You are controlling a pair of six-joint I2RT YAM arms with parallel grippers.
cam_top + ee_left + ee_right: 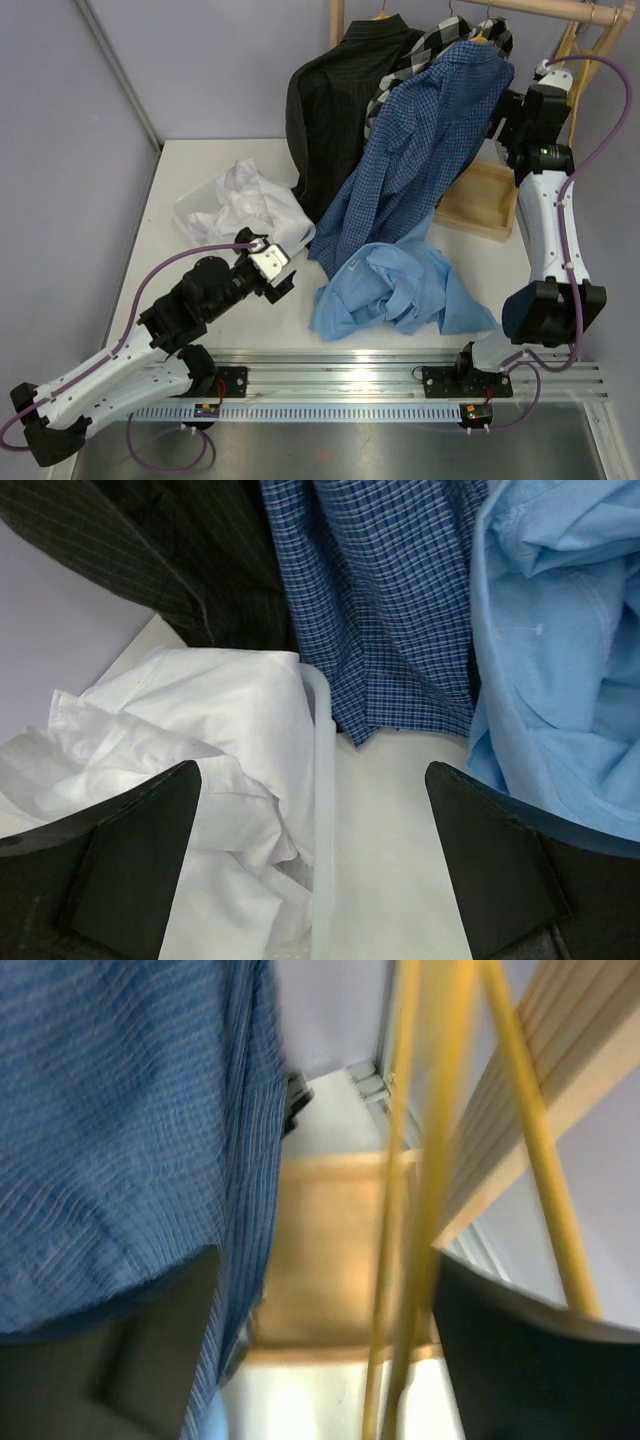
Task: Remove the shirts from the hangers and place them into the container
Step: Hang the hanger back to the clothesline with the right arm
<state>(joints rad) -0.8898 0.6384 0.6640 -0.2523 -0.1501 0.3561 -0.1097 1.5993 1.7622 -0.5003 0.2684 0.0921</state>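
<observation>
Right wrist alone shows hanger rods [424,1210] inside spread right pincer [320,1260]; left pincer [312,770] spread.

A white table [190,170] lies in front of me, set into a corner of plain pale lavender walls [60,150]. At its far right stands a light wooden rack: a round rail [560,10] overhead and a flat tray-like base [480,205] below. A ribbed aluminium track [340,365] lines the near edge. The light is soft and even.
</observation>
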